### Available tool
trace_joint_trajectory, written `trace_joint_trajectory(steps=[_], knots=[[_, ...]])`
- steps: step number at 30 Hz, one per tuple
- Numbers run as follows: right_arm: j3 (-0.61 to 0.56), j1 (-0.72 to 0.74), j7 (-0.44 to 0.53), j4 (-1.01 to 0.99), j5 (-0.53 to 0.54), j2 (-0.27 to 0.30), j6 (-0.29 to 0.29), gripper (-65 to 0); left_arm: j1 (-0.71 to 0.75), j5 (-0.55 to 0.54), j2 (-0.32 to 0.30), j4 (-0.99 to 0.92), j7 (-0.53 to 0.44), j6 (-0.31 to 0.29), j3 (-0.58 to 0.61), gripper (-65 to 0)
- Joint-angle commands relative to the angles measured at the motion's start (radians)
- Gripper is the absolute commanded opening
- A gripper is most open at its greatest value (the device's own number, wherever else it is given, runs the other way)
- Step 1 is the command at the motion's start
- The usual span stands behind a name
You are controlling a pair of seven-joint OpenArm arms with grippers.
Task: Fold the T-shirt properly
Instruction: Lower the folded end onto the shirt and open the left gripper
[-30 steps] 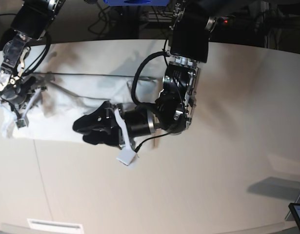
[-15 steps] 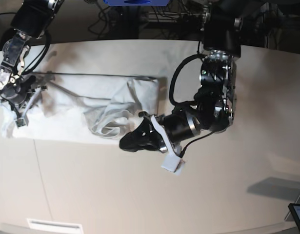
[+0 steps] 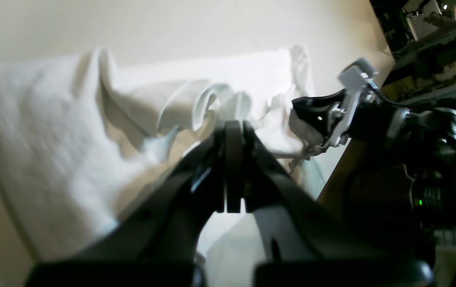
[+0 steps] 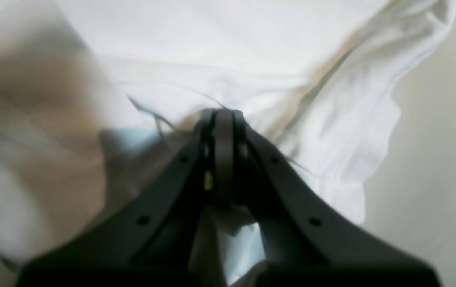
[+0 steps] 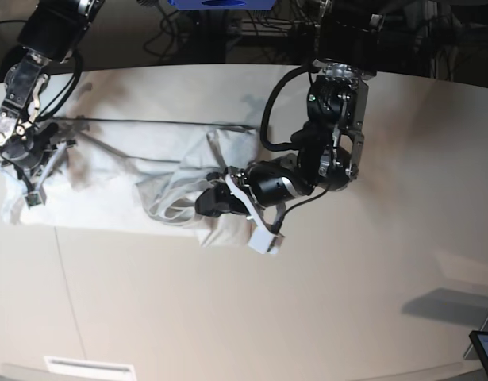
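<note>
**Room and surroundings: what you have in view**

Your work surface is a smooth off-white tabletop (image 5: 370,302) with a curved far edge. Beyond it lies a dark backdrop of tangled cables (image 5: 188,36). A small white label (image 5: 89,367) sits at the table's near edge.

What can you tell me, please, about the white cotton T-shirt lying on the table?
The plain white, soft, wrinkly cotton T-shirt lies on the smooth off-white tabletop, partly folded into a long band. Its middle is bunched into loose loops and folds. The left gripper, jaws shut, hangs at that bunched part; the right gripper, shut too, is at the band's far end. Whether either pinches cloth is unclear.
</note>
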Motion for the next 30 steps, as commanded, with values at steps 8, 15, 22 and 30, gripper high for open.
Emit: trace_joint_trajectory(steps=[8, 15, 22, 30], knots=[[0.002, 0.007, -0.013, 0.012, -0.012, 0.011, 0.001, -64.0, -0.016, 0.087, 0.067, -0.07, -0.017, -0.005, -0.003, -65.0], [-0.05, 0.005, -0.016, 0.012, -0.012, 0.017, 0.001, -64.0, -0.004, 0.182, 0.107, 0.001, -0.016, -0.005, 0.008, -65.0], [-0.081, -0.004, -0.013, 0.012, -0.012, 0.012, 0.001, -64.0, -0.007, 0.182, 0.1, 0.085, -0.011, 0.146, -0.002, -65.0], [-0.075, -0.003, -0.013, 0.012, -0.012, 0.012, 0.001, -64.0, 0.016, 0.18, 0.081, 0.065, -0.011, 0.161, -0.002, -65.0]])
